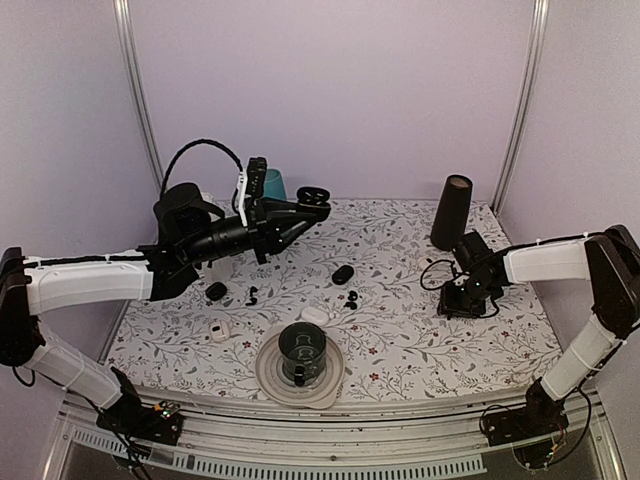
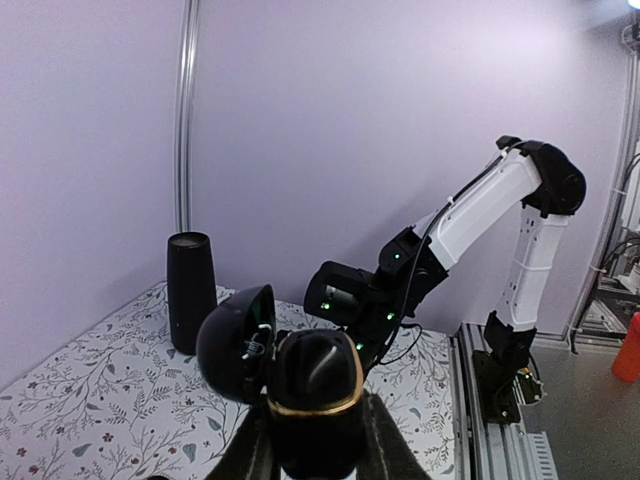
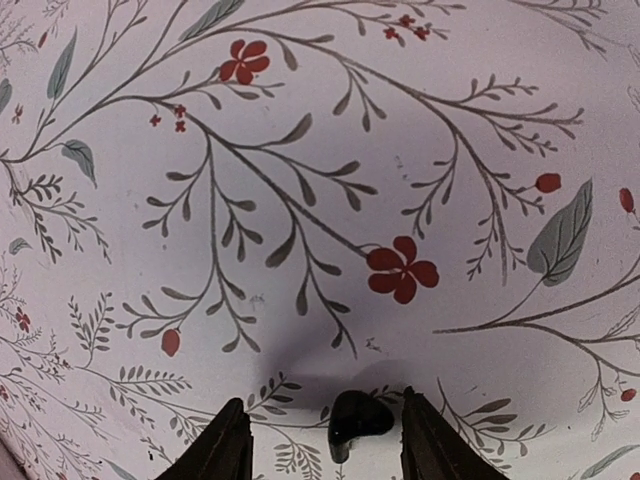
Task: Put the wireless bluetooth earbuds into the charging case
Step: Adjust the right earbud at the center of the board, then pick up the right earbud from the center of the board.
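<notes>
1. Top view: the left pincer (image 1: 305, 208) is raised well above the flowered worktop (image 1: 420, 340) at the back and grips a black charging case (image 1: 316, 196) with its lid swung open.
2. The right pincer (image 1: 462, 300) is low at the worktop on the right, just in front of a tall black cylinder (image 1: 452, 210). Its grip cannot be read from up here.
3. Small black loose earbuds (image 1: 350, 297) lie near the middle of the worktop, and another small black piece (image 1: 251, 295) lies further left. Around them sit two black pebble-shaped cases (image 1: 343, 274) (image 1: 216, 291) and two white cases (image 1: 314, 315) (image 1: 219, 330). A plate (image 1: 268, 380) at the near edge carries a dark cup (image 1: 301, 350). A teal cup (image 1: 273, 183) stands at the back.
4. Left wrist view: the left pincer (image 2: 317, 445) is closed on the charging case (image 2: 315, 385), which has a gold rim. Its lid (image 2: 235, 340) stands open to the left. Beyond are the black cylinder (image 2: 190, 290) and the right arm (image 2: 480, 210).
5. Right wrist view: the right pincer (image 3: 325, 405) is spread apart just over the worktop (image 3: 300, 150). One glossy black earbud (image 3: 360, 415) lies between the fingers, nearer the right-hand one, with a clear gap to the other. It is not clamped.
</notes>
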Controlling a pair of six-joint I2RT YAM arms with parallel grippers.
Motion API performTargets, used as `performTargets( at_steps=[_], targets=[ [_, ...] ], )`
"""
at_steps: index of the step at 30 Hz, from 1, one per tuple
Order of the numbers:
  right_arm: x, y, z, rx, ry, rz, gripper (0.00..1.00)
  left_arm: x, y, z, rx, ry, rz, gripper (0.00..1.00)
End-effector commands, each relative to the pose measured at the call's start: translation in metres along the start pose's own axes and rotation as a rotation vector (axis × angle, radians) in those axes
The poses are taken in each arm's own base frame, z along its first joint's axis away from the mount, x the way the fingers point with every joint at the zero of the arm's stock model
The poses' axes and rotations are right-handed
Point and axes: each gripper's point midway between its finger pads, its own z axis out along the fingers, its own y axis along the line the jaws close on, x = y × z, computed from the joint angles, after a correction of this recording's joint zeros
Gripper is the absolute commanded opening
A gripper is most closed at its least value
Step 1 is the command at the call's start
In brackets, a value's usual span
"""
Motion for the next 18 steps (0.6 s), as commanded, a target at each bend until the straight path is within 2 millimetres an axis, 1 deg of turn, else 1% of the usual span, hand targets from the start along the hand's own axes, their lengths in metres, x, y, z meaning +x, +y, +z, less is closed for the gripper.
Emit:
performTargets(
  at_steps=[1,8,13,18],
  targets=[
    [-0.0070,-0.0054,-0.0003,0.054,-0.013,0.027,0.48,-0.0052,0.0046,-0.0013,-0.014,-0.007,0.010,0.00],
    [-0.0115,-0.0033,0.0005,0.059,-0.017,0.031,0.39,-0.0067,0.0037,-0.0024,-0.014,-0.004,0.019,0.00],
    [-0.0115,-0.0064,0.0002,0.096,-0.010,0.015,0.31,-0.0068,0.0039,-0.0024,-0.017,-0.005,0.018,0.00],
    [-0.0099,-0.0078,0.0030,0.124,0.004,-0.001,0.27,-0.0061,0.0045,-0.0028,-0.020,-0.004,0.017,0.00]
  ],
)
